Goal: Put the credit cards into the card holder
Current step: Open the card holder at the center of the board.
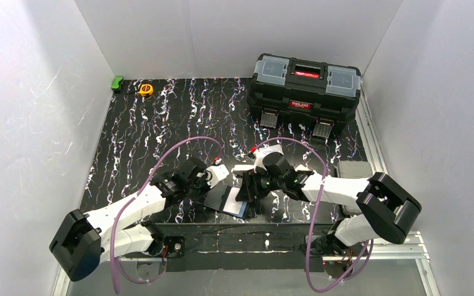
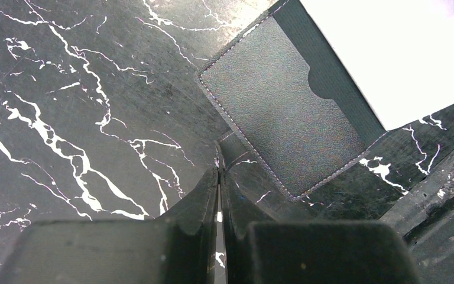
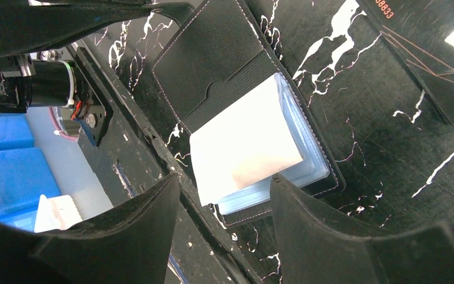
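The card holder (image 1: 225, 200) lies open near the table's front edge, between both grippers. Its black leather flap (image 2: 284, 112) is in the upper middle of the left wrist view; a narrow dark tab runs from its edge into my left gripper (image 2: 219, 171), which is shut on it. A white credit card (image 3: 248, 136) rests on the holder's bluish sleeves (image 3: 310, 171), partly over the black pocket (image 3: 213, 65). My right gripper (image 3: 224, 180) is open, its fingers (image 3: 148, 225) straddling the card's near edge without touching it. A dark card with orange digits (image 3: 408, 29) lies on the table beyond.
A large black toolbox (image 1: 305, 89) stands at the back right. A yellow tape measure (image 1: 145, 89) and a green object (image 1: 117, 83) sit at the back left. A grey pad (image 1: 353, 168) lies at the right edge. The table's front rail (image 3: 148, 136) runs just beside the holder.
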`<state>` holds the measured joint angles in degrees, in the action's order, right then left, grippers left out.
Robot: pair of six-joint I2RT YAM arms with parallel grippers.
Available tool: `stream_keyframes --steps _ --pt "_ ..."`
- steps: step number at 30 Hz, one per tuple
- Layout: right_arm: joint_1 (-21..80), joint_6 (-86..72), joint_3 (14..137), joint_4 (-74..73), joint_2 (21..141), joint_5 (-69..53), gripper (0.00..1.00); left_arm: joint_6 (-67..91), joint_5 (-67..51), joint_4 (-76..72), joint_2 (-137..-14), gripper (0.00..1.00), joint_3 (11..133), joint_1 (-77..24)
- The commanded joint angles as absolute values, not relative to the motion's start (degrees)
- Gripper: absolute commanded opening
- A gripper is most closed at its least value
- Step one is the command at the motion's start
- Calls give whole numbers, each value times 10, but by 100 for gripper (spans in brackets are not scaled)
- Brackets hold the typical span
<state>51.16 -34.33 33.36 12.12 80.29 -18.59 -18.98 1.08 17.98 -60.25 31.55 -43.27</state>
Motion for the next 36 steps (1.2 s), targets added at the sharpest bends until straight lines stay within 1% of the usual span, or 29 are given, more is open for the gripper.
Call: stream_keyframes --steps 1,18,28,36 --pt "518 -333 323 143 782 -191 65 -193 6 178 -585 0 309 -439" --pt "519 -339 332 178 829 -211 64 -196 3 168 -586 0 311 -450" --pt "519 -333 313 137 750 -183 64 -204 1 164 -584 0 307 -454" --pt "519 -342 287 147 758 -187 64 -203 2 162 -583 0 305 -455"
